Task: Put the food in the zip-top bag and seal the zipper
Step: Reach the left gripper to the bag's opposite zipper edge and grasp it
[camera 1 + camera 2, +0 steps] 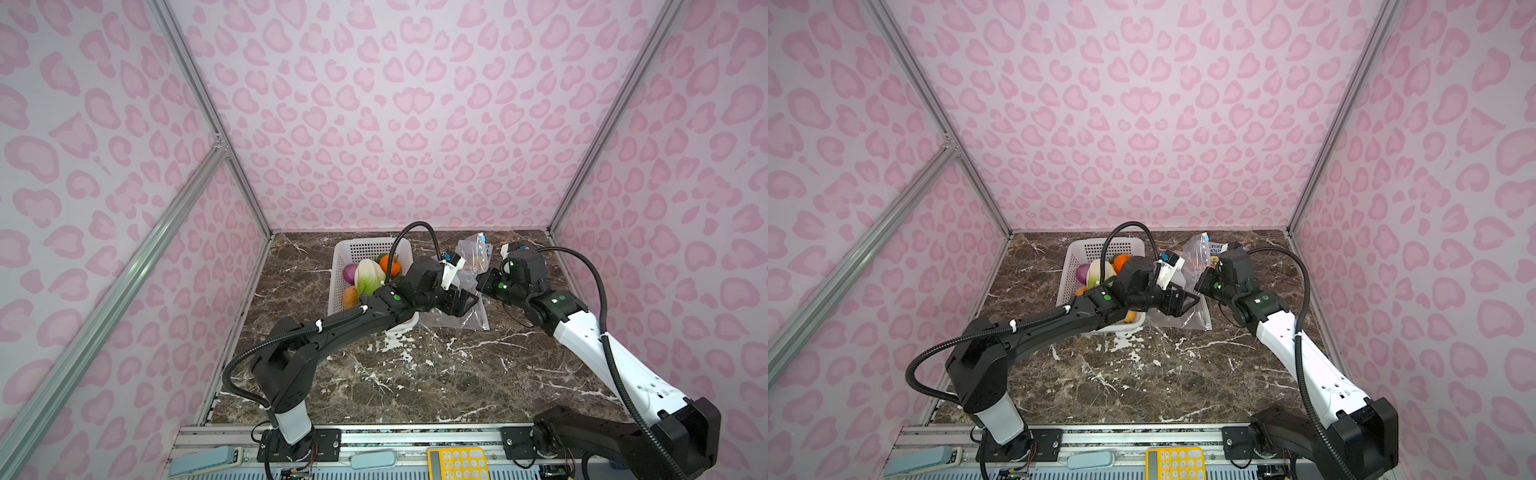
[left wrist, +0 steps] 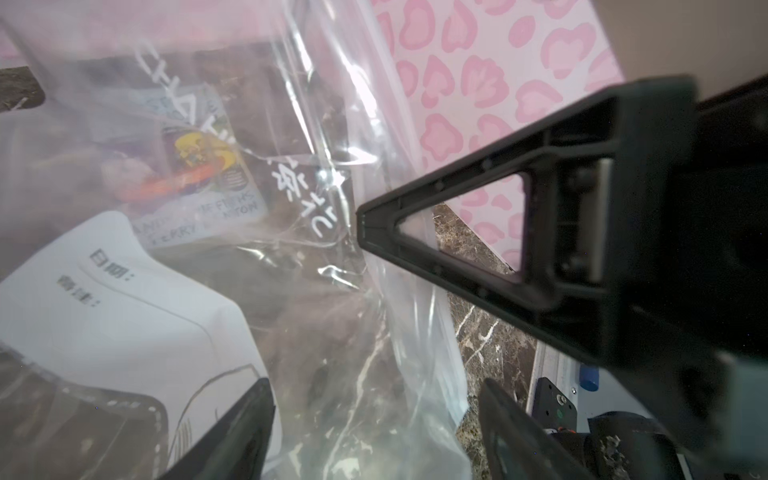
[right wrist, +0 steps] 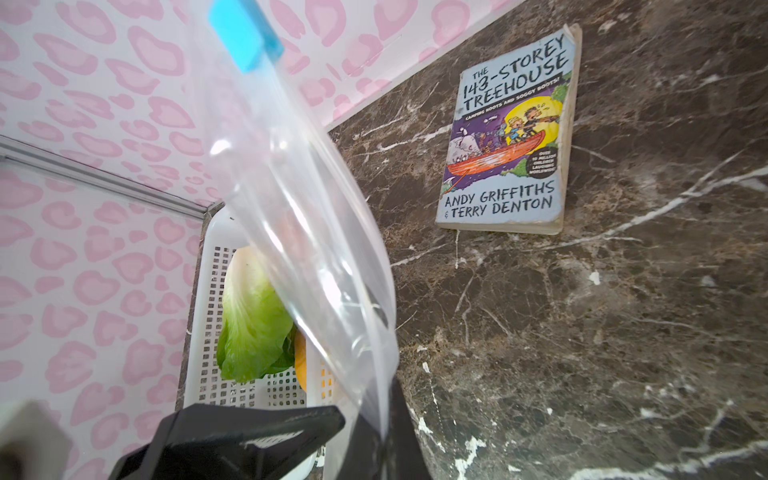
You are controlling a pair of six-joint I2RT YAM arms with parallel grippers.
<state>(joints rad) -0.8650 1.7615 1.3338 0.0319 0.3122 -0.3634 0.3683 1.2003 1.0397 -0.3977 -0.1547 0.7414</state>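
Note:
The clear zip-top bag [image 1: 465,322] [image 1: 1183,320] lies right of the white basket [image 1: 365,245], with its mouth edge lifted. My right gripper [image 1: 478,279] [image 3: 365,411] is shut on that edge, and the zipper's blue slider [image 1: 481,237] [image 3: 245,33] stands above it. My left gripper [image 1: 467,305] [image 2: 376,386] reaches across and is open, its fingers on either side of the bag's film [image 2: 332,311]. The food sits in the basket: cabbage [image 1: 368,276] [image 3: 253,316], purple onion [image 1: 350,273], orange pumpkin [image 1: 388,264] and an orange piece [image 1: 350,296]. I see no food inside the bag.
A paperback book [image 3: 507,137] [image 1: 1216,249] lies flat at the back right, behind the bag. The pink-patterned walls close in the table on three sides. A yellow calculator [image 1: 457,463] rests on the front rail.

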